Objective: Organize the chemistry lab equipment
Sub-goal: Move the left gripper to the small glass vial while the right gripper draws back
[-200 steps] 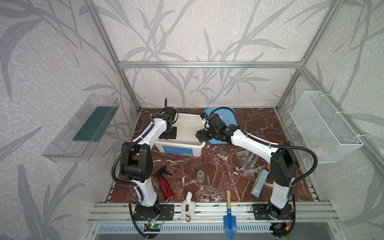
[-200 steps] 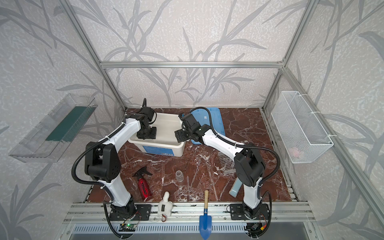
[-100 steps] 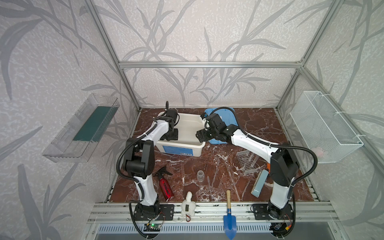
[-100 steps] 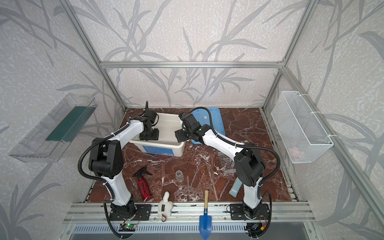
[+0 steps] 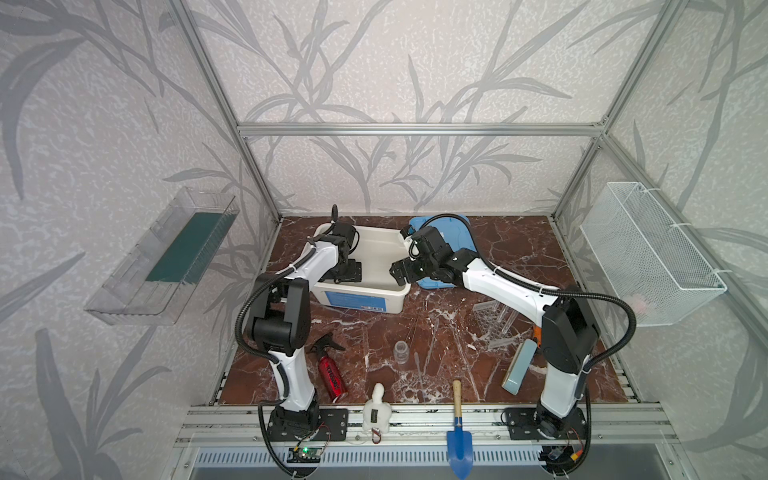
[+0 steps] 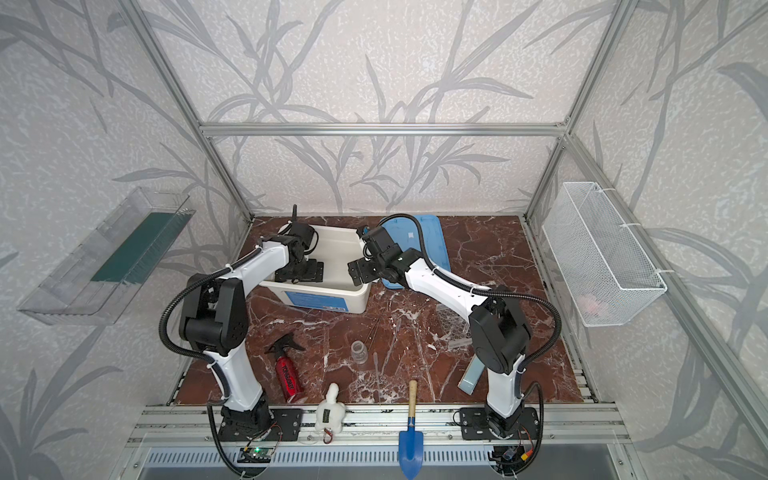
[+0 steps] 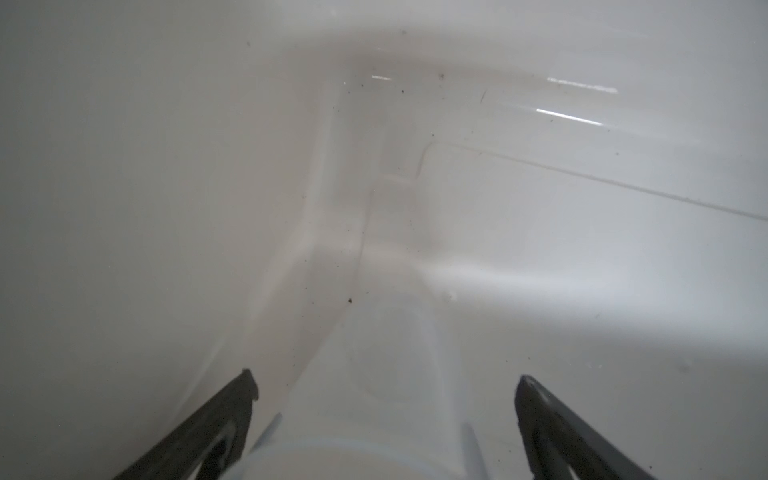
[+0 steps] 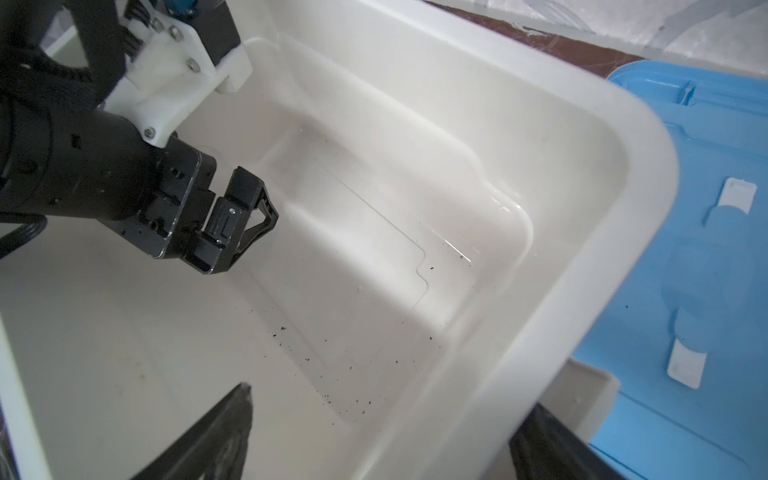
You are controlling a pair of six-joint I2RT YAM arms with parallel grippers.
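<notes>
**Both top views.** The small clear glass bottle (image 5: 400,348) is standing upright, mouth up, at the front middle of the marble desk (image 5: 519,249). The thin rods (image 5: 415,328) are lying just behind it, their long axes running roughly front to back. The clear perforated tube rack (image 5: 492,318) is sitting further right, partly hidden behind the right arm. The left tool (image 5: 351,274) is reaching down into the white tub (image 5: 361,305). The right tool (image 5: 400,272) is hanging over the tub's right wall.

**Left wrist view.** The fingers (image 7: 224,424) are standing wide apart, touching nothing. The clear beaker (image 7: 386,407) is resting between them on the tub floor, its long axis pointing away from the lens. It is blurring badly and the frame edge is cutting off its near end, so upright or lying cannot be told.

**Right wrist view.** The right tool's spread fingers are straddling the tub wall and gripping nothing, and the frame is cutting both off. The blue lid (image 8: 685,249) is lying beside the tub.
</notes>
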